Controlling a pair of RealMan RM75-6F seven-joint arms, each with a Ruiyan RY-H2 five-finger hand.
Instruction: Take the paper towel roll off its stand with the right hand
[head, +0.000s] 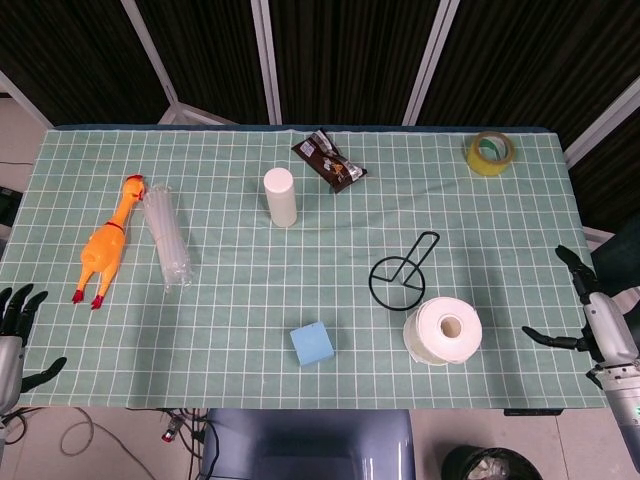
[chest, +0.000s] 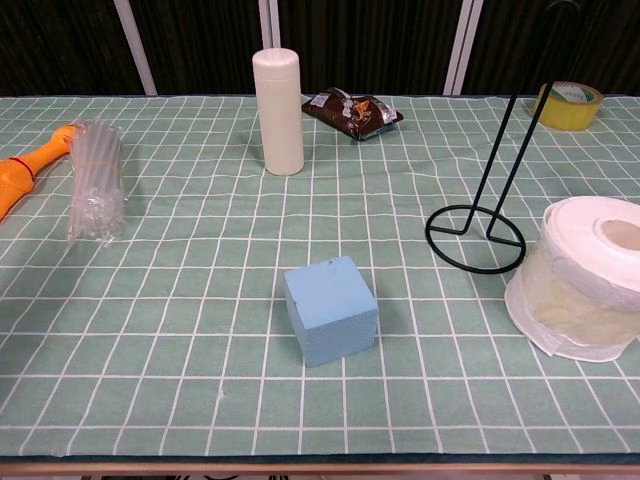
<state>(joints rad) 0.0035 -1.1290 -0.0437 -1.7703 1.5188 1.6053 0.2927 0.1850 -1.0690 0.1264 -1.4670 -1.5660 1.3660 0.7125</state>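
Paper towel roll (head: 443, 331) beside stand (head: 404, 272), off it

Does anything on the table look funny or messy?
The paper towel roll sits on the table beside its empty wire stand. It stands upright, and its outer sheet hangs loose around the bottom. Nothing looks spilled.
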